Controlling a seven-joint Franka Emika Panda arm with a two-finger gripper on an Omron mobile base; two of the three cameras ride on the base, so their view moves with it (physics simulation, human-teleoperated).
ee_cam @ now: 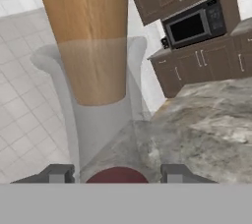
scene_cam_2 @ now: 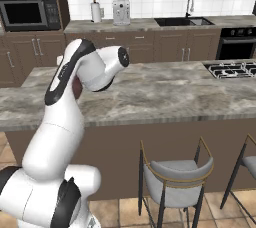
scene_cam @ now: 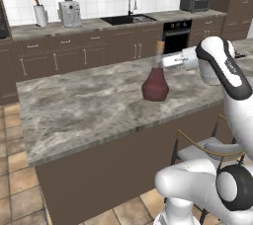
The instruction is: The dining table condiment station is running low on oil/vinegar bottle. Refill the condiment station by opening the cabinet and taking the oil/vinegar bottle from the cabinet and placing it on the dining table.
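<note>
- You have the oil/vinegar bottle (scene_cam: 155, 85) standing upright on the dining table (scene_cam: 74, 115), its dark-red body resting on the marbled stone top, well in from the near edge.
- Your gripper (ee_cam: 116, 173) reaches in from the stool side of the dining table, level with the bottle's clear neck.
- From the hand camera, one dark fingertip (ee_cam: 56, 173) sits on each side of the neck, with the tan cork rising above them.
- The fingers are partly parted, about as wide as the neck; you cannot tell whether they press on the glass or stand just off it.
- Beyond the dining table, the wall counter carries a sink (scene_cam: 127, 19) and a coffee machine (scene_cam: 69, 13).
- Two stools (scene_cam_2: 175, 174) stand along the near side of the dining table.
</note>
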